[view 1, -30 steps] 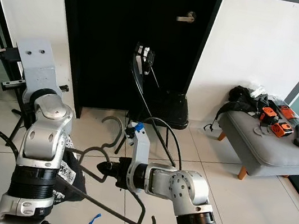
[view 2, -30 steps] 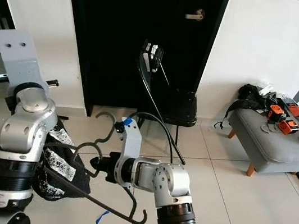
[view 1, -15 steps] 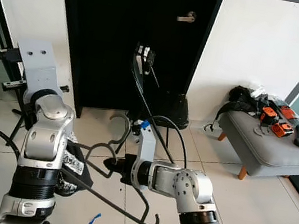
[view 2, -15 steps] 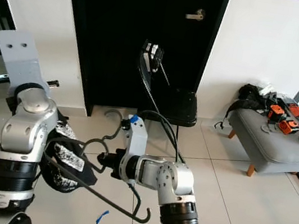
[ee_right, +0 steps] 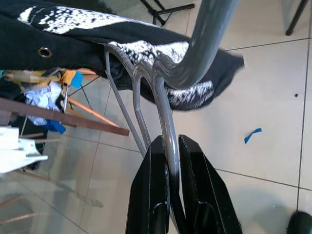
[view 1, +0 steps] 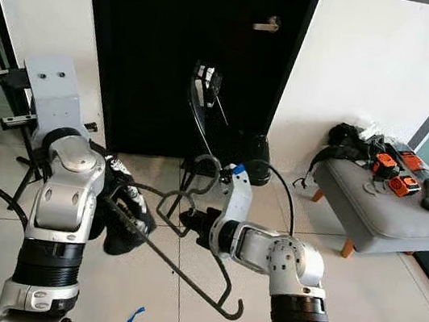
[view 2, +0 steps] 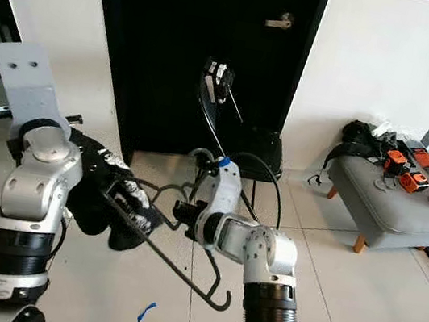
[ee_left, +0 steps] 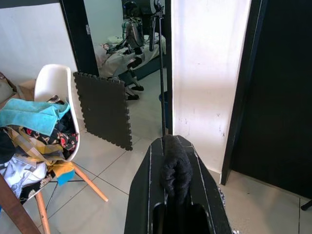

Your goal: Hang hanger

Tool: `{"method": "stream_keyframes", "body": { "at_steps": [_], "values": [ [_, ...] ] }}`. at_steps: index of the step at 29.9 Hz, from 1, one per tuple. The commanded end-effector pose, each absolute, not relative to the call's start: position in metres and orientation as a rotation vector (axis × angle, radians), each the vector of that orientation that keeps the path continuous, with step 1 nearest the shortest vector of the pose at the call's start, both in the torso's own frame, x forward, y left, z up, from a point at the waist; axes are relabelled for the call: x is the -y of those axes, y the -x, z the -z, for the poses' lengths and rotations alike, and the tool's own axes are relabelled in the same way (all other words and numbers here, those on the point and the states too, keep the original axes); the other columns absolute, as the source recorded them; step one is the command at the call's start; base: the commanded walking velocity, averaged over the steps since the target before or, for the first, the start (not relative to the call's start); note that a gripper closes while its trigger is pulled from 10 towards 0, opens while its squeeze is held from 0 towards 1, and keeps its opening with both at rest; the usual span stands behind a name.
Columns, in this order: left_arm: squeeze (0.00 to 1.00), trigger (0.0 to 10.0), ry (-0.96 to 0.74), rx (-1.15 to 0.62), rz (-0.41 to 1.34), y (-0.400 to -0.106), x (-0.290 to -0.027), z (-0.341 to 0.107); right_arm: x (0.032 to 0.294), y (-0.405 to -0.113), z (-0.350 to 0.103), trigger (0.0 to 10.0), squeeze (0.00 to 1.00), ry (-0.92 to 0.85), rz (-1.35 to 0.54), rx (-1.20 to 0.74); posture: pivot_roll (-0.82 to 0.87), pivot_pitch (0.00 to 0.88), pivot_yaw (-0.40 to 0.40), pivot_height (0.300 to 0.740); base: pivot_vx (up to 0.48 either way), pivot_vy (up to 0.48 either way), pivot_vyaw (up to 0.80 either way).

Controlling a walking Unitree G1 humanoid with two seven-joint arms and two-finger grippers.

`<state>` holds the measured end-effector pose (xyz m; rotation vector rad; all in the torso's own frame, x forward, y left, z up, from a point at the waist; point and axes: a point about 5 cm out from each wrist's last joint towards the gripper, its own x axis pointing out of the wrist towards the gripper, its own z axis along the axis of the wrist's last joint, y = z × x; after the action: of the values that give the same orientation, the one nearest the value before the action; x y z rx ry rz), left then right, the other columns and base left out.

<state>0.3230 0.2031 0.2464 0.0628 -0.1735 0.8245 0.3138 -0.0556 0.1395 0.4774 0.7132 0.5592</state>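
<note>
Since a second ago we have shifted the grey hanger (view 1: 186,238) sideways, right gripper (ee_right: 171,165) clamping it, left gripper (ee_left: 175,168) pinching the black printed garment (view 2: 123,196).

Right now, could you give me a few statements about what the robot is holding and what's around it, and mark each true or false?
1. The right pincer is shut on a grey hanger. True.
2. The left pincer grips black cloth. True.
3. The black garment lies flat on the floor. False: it is held up between the arms.
4. The folding chair is white. False: it is black.
5. The grey footstool carries orange items. True.
</note>
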Motion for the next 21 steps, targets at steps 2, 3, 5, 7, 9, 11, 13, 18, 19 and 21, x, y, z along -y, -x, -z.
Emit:
{"method": "stream_keyframes", "body": {
  "at_steps": [2,3,5,7,9,11,13,18,19,21],
  "values": [
    [0.0,10.0,-0.077,0.207,-0.847,-0.32,-0.206,-0.252,0.046,-0.32,-0.153,10.0,0.0,-0.504,-0.556,-0.67,-0.02,0.027,-0.033,0.74,0.0,0.0,0.0],
    [0.0,10.0,-0.078,0.208,-0.847,-0.32,-0.206,-0.252,0.047,-0.321,-0.153,10.0,0.0,-0.508,-0.547,-0.67,-0.02,0.027,-0.033,0.74,0.0,0.0,0.0],
    [0.0,10.0,-0.078,0.209,-0.845,-0.32,-0.206,-0.252,0.048,-0.321,-0.153,10.0,0.0,-0.511,-0.537,-0.669,-0.02,0.026,-0.033,0.74,0.0,0.0,0.0],
    [0.0,10.0,-0.077,0.209,-0.843,-0.32,-0.206,-0.252,0.048,-0.322,-0.153,10.0,0.0,-0.514,-0.531,-0.668,-0.02,0.026,-0.033,0.74,0.0,0.0,0.0],
    [0.0,10.0,-0.071,0.206,-0.833,-0.321,-0.204,-0.251,0.049,-0.324,-0.154,10.0,0.0,-0.535,-0.51,-0.665,-0.01,0.026,-0.033,0.74,0.0,0.0,0.0],
    [0.0,10.0,-0.067,0.202,-0.823,-0.321,-0.202,-0.25,0.05,-0.326,-0.156,10.0,0.0,-0.56,-0.489,-0.648,-0.01,0.025,-0.032,0.74,0.0,0.0,0.0],
    [0.0,10.0,-0.059,0.193,-0.809,-0.32,-0.199,-0.247,0.053,-0.331,-0.159,10.0,0.0,-0.6,-0.454,-0.618,-0.01,0.026,-0.032,0.74,0.0,0.0,0.0],
    [0.0,10.0,-0.004,0.183,-0.726,-0.321,-0.187,-0.241,0.056,-0.34,-0.166,10.0,0.0,-0.697,-0.408,-0.55,-0.01,0.026,-0.035,0.74,0.0,0.0,0.0],
    [0.0,10.0,0.026,0.183,-0.68,-0.321,-0.179,-0.24,0.057,-0.342,-0.169,10.0,0.0,-0.736,-0.395,-0.527,0.0,0.027,-0.04,0.74,0.0,0.0,0.0],
    [0.0,10.0,0.046,0.187,-0.638,-0.322,-0.172,-0.239,0.057,-0.344,-0.171,10.0,0.0,-0.77,-0.387,-0.507,0.0,0.027,-0.042,0.74,0.0,0.0,0.0]
  ]
}}
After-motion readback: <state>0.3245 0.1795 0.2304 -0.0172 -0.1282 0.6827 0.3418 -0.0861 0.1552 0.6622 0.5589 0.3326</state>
